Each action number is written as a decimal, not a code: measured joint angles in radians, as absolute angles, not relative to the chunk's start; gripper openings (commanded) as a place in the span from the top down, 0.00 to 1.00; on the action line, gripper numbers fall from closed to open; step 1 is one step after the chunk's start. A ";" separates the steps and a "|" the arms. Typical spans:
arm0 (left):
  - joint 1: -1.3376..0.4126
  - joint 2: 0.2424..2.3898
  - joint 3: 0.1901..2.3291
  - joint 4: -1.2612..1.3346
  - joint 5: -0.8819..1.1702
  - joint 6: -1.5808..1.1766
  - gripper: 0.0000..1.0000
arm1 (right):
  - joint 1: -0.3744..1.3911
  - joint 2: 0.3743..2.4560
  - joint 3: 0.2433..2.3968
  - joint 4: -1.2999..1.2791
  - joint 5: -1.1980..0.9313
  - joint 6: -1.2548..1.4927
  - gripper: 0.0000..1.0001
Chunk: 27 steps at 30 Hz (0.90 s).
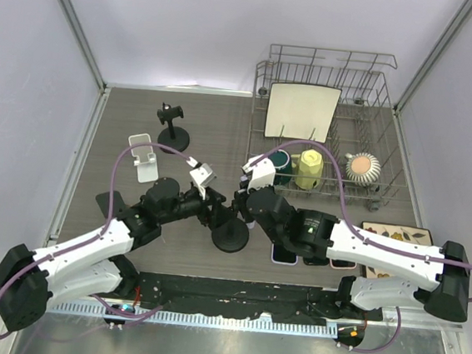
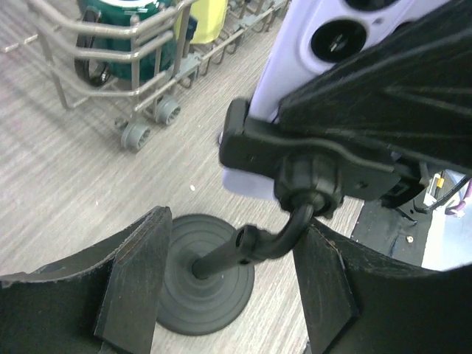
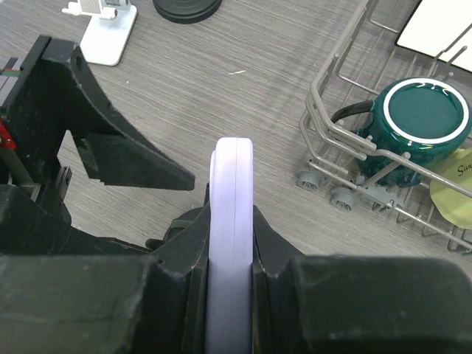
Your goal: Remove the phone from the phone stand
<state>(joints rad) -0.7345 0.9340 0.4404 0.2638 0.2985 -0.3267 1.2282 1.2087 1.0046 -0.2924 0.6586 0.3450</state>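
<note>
The pale lavender phone [image 3: 231, 221] stands edge-on in the black clamp [image 2: 310, 169] of the phone stand, and its back with camera lenses shows in the left wrist view [image 2: 295, 51]. My right gripper [image 3: 231, 295] is shut on the phone, one finger on each face. My left gripper [image 2: 232, 287] is open around the stand's thin bent stem [image 2: 228, 254], above the round black base [image 2: 203, 276]. The right finger touches the neck and the left finger stands apart from it. In the top view both grippers meet over the stand base [image 1: 230, 237].
A wire dish rack [image 1: 392, 117] at the back right holds a green mug [image 1: 281, 160], a yellow cup [image 1: 308, 167] and a white plate [image 1: 301, 112]. A second black stand [image 1: 172, 129] and a white stand [image 1: 146, 158] sit at the back left. A tray [image 1: 398, 234] lies at the right.
</note>
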 measured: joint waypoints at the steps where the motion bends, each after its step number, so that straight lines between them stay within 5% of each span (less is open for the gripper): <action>1: -0.735 0.947 0.454 0.263 0.308 -0.316 0.33 | 1.228 1.213 1.007 -0.291 0.656 0.341 0.99; 4: -0.736 0.989 0.491 0.249 0.345 -0.282 0.37 | 1.224 1.218 1.012 -0.298 0.656 0.324 0.99; 7: -0.745 1.009 0.506 0.242 0.365 -0.272 0.53 | 1.222 1.218 1.014 -0.303 0.656 0.315 0.99; 11: -0.768 1.032 0.521 0.245 0.389 -0.256 0.98 | 1.220 1.225 1.023 -0.309 0.661 0.308 0.98; 18: -0.794 1.023 0.521 0.265 0.381 -0.190 1.00 | 1.213 1.228 1.025 -0.297 0.685 0.321 0.67; 27: -0.814 0.997 0.492 0.297 0.295 -0.225 1.00 | 1.235 1.218 1.025 -0.280 0.746 0.338 0.59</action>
